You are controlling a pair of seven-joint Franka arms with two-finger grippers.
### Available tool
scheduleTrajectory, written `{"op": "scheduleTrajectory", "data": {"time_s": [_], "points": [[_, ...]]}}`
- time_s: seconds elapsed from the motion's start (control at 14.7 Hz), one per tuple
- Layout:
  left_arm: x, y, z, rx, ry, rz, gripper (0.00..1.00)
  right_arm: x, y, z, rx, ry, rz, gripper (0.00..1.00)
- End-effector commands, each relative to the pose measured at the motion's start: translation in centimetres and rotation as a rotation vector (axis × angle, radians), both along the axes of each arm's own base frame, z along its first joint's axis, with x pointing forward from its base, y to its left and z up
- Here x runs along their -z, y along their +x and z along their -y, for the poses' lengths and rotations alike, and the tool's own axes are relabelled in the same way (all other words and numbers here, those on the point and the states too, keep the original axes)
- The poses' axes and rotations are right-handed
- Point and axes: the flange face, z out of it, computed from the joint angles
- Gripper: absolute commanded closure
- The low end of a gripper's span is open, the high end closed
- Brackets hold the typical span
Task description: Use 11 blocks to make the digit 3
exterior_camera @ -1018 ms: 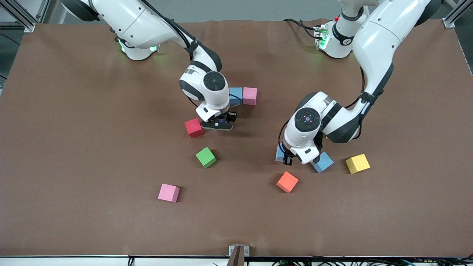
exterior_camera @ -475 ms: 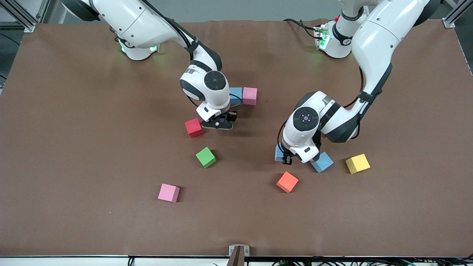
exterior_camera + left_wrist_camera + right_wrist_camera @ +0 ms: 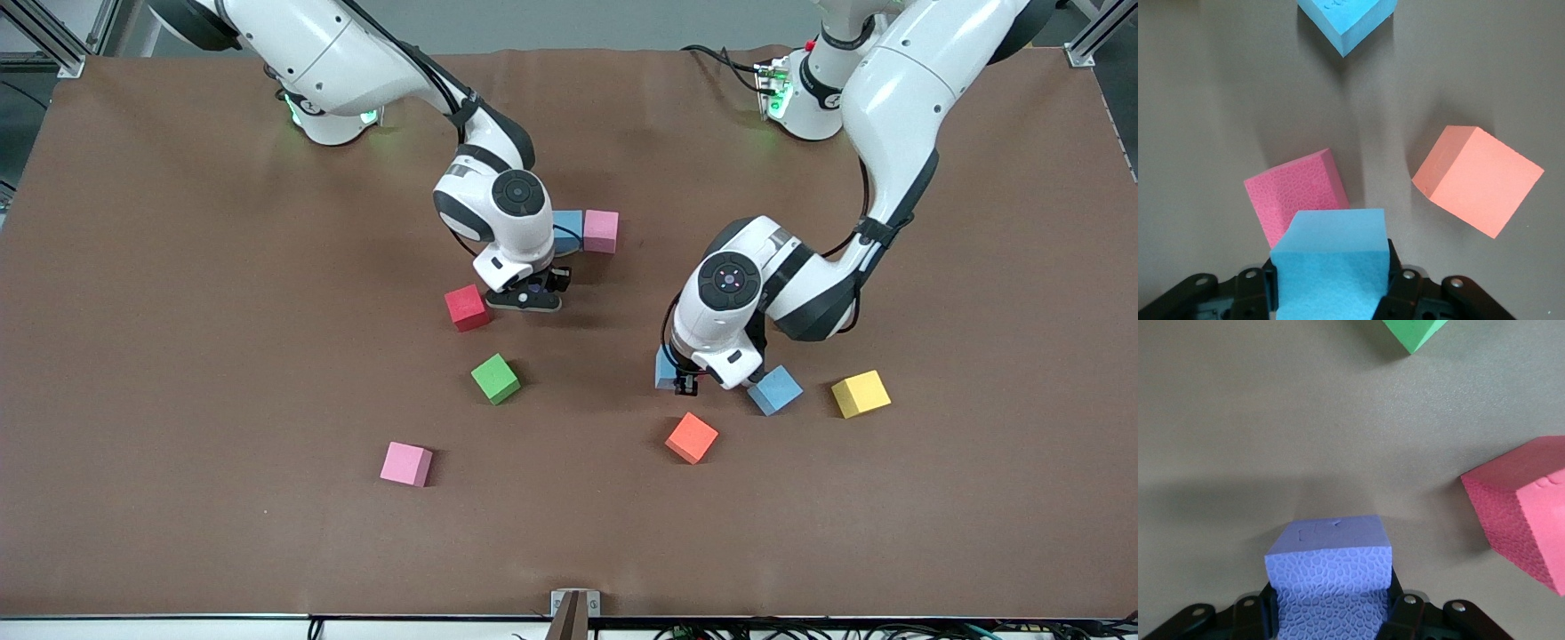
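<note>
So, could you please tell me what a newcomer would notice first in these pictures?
Both arms are mid-table, each with a cube clamped: the left pincer holds a light blue cube over the table near an orange cube, and the right pincer holds a purple cube beside a red cube. Bright loose cubes dot the brown table, such as the orange cube and yellow cube.

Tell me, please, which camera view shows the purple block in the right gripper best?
The right wrist view: the purple block fills the foreground, shut in the right gripper. The front view shows only a sliver under the wrist; the left wrist view misses it.
</note>
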Motion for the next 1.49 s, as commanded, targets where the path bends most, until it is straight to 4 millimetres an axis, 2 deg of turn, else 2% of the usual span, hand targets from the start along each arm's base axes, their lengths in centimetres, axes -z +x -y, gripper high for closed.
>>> {"op": "scheduleTrajectory", "data": {"time_s": [0.0, 1.15, 1.42], "points": [[0.05, 0.28, 0.25, -0.014, -0.005, 0.002, 0.68, 0.76, -1.18, -0.39, 0.001, -0.020, 0.004, 0.91], [0.55, 0.34, 0.20, -0.012, -0.007, 0.001, 0.66, 0.89, -1.19, -0.17, 0.004, -0.033, -0.004, 0.90], [0.50, 0.39, 0.25, -0.011, -0.011, 0.005, 0.66, 0.86, -1.25, -0.24, 0.004, -0.032, -0.004, 0.86]]}}
